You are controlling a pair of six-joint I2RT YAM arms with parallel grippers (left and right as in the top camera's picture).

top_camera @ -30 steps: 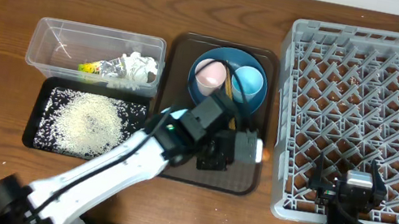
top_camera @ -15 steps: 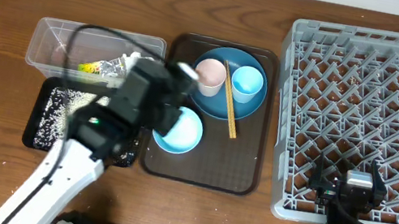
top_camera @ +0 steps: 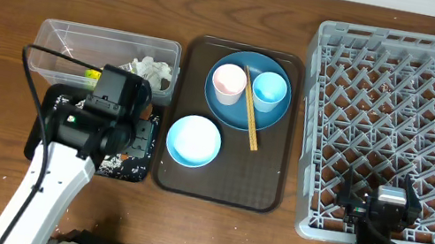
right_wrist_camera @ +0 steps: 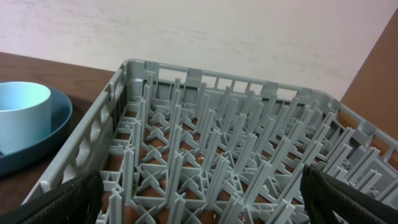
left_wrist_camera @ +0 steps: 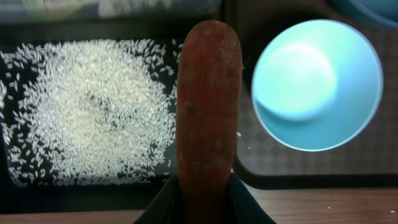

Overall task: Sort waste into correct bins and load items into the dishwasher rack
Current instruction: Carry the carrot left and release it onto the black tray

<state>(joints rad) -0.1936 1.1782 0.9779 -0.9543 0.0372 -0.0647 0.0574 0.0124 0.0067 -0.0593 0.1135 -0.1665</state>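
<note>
Two cups stand on one big round blue plate (top_camera: pixel 224 110): a white-pink cup (top_camera: pixel 228 82) on the left and a light blue cup (top_camera: pixel 269 89) on the right. The wooden chopsticks (top_camera: pixel 251 114) lie between them, so close together that they read as one strip. Their near end reaches past the plate's rim over the one dark brown serving tray (top_camera: pixel 219 190). One pale blue bowl (top_camera: pixel 193 140) sits upright on that same tray, just beside the plate's near left.

Two bins lie left of the serving tray. The farther one, a clear plastic rectangular tub (top_camera: pixel 60 45), holds the crumpled white paper (top_camera: pixel 152 70) and the yellow-green wrapper (top_camera: pixel 93 75). The nearer one, a shallow black rectangular tray (left_wrist_camera: pixel 81 190), carries one heap of loose white rice grains (left_wrist_camera: pixel 93 112).

The left gripper (left_wrist_camera: pixel 205 196) is clamped on the near end of one small orange carrot (left_wrist_camera: pixel 208 93). The carrot hangs over the black tray's right edge, between the rice and the bowl. Whether it touches the tray cannot be told.

The right gripper (right_wrist_camera: pixel 199 186) has its fingers spread wide with nothing between them. It sits at the near edge of the one large square grey plastic crate (top_camera: pixel 409 102).
</note>
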